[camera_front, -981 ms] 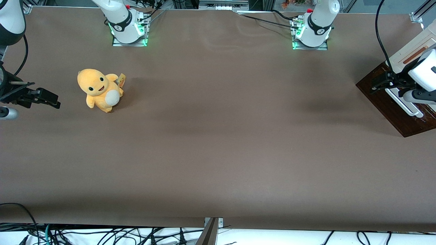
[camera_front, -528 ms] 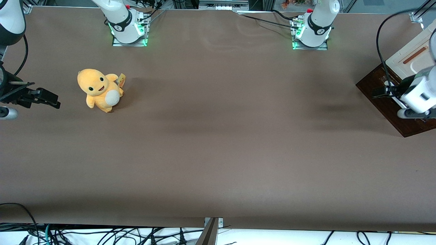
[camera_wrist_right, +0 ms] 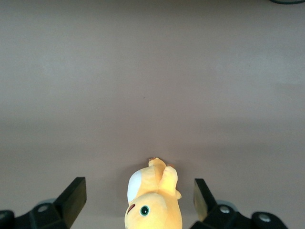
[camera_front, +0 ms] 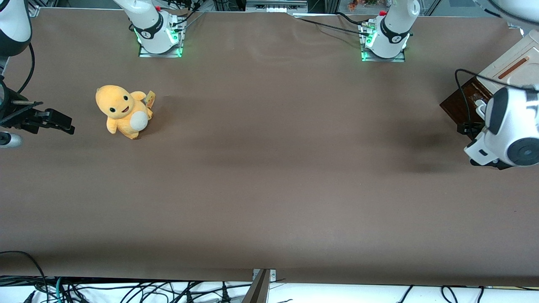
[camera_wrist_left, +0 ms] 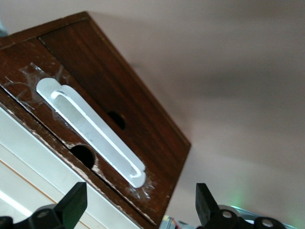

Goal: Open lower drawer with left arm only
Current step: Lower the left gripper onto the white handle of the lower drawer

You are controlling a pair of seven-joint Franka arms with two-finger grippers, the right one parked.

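The lower drawer [camera_wrist_left: 138, 119] has a dark brown wood front with a long white loop handle [camera_wrist_left: 90, 132]. None of its pale inside shows. My left gripper [camera_wrist_left: 140, 210] is open, its two black fingertips [camera_wrist_left: 76, 202] spread wide, close above the handle's end without touching it. In the front view the left arm [camera_front: 507, 130] hangs over the drawer front [camera_front: 457, 103] at the working arm's end of the table and hides most of the handle and the gripper.
The cream cabinet panel with an orange-brown slot [camera_front: 511, 67] rises above the drawer. A yellow plush toy [camera_front: 124, 110] sits toward the parked arm's end of the table and also shows in the right wrist view [camera_wrist_right: 153, 200]. Brown table cover [camera_front: 269, 168] lies between them.
The left arm's wrist has swung nearer the front camera, over the drawer front. It now covers the handle and gripper, which showed before.
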